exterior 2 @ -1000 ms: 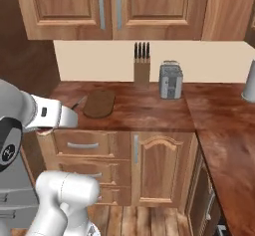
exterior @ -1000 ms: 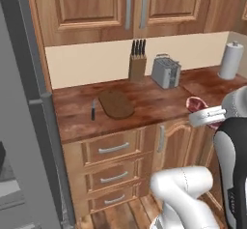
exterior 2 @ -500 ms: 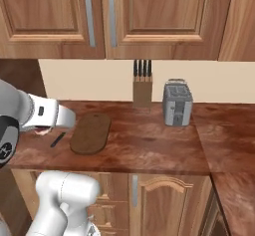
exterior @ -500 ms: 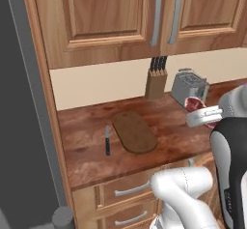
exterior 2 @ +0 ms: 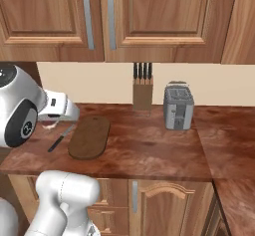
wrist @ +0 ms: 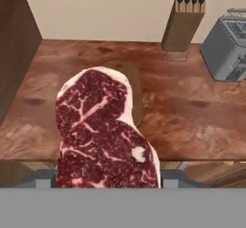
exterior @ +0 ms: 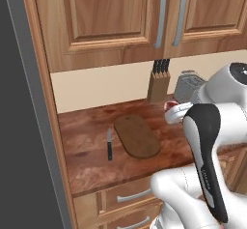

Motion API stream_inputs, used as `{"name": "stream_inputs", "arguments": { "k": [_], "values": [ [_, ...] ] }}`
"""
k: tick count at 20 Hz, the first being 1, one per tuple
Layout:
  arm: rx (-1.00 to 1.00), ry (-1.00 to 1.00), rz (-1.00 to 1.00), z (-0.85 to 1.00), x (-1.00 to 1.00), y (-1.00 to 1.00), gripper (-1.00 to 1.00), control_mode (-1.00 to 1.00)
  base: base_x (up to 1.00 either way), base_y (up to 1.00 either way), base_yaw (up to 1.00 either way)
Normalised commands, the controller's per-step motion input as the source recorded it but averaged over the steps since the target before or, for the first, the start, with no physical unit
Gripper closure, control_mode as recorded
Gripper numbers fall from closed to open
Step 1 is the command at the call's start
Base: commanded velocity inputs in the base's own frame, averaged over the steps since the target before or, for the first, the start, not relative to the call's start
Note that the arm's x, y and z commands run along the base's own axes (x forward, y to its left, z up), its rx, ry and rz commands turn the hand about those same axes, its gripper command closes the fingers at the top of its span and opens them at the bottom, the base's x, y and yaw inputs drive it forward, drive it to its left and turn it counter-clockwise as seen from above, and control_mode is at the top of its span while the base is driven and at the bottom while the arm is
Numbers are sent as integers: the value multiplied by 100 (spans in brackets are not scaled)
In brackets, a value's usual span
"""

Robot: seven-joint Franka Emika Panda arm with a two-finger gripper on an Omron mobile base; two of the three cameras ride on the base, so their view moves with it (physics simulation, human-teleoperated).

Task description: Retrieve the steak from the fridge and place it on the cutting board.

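While the steak (wrist: 103, 131) sits clamped in the gripper (wrist: 106, 176), you can see in the hand view that it stands up large between the fingers, red with pale marbling, and covers much of the cutting board (wrist: 136, 90) behind it. The meat is off the countertop (wrist: 192, 121), held out in front of its near edge. In the left base view a sliver of it (exterior: 171, 105) shows just past the white wrist. The board (exterior: 137, 135) lies bare near the middle of that stretch of countertop, running from the back toward the front edge. A knife (exterior: 109, 144) lies just beside its left side, apart from it. At the back edge, against the wall, stand a knife block (exterior 2: 142, 93) and, to its right, a toaster (exterior 2: 178, 105). The fridge (exterior: 24, 121) rises as a grey wall at the countertop's left end.
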Motion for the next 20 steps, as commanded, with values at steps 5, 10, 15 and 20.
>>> {"name": "stream_inputs", "arguments": {
  "k": [5,10,15,20],
  "values": [
    [0,13,8,-62,43,28,100,-100,0,0,0],
    [0,11,8,-73,51,13,100,-100,0,0,0],
    [0,3,7,-62,68,5,100,-100,0,0,0],
    [-4,-2,6,-44,77,7,100,-100,0,0,0]
  ]
}}
